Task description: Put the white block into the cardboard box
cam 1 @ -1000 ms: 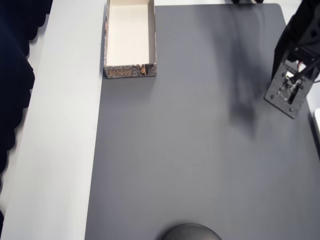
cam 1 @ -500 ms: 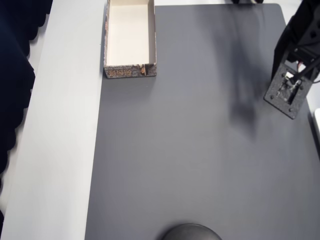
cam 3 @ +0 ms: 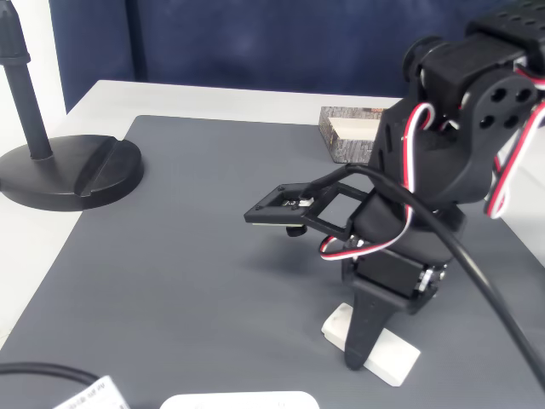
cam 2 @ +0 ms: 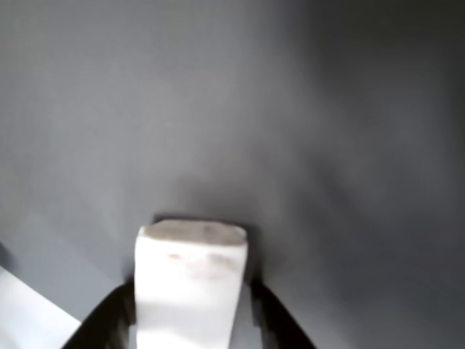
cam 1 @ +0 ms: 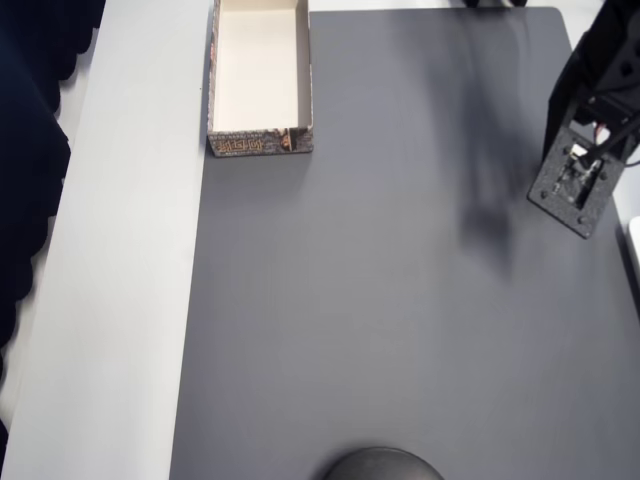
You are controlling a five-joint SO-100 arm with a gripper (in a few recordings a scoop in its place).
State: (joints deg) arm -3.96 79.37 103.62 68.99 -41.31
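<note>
On the grey mat (cam 3: pixel 170 281) near the right-hand side of the counter (cam 1: pixel 120 300) in the overhead view, the black arm (cam 3: pixel 443 145) is bent low with its end effector (cam 3: pixel 362 336) down at the mat surface. In the fixed view the white block (cam 3: pixel 383 354) lies flat on the mat directly beneath the end effector, one dark finger (cam 3: pixel 364 328) crossing over it. In the wrist view the block (cam 2: pixel 190 280) stands between the two dark fingers (cam 2: pixel 109 323), which sit close against its sides; contact appears made on both sides, though the lower edge of the picture cuts off the detail. The end effector is thus narrowed to the block's width and appears to grip it. The block rests on the mat.

The box (cam 1: pixel 258 75) sits at the far end of the mat, well apart from the arm, its cream interior showing. In the fixed view the box (cam 3: pixel 353 132) is partly hidden behind the arm. A black stand base (cam 3: pixel 68 170) rests at the mat's left edge.
</note>
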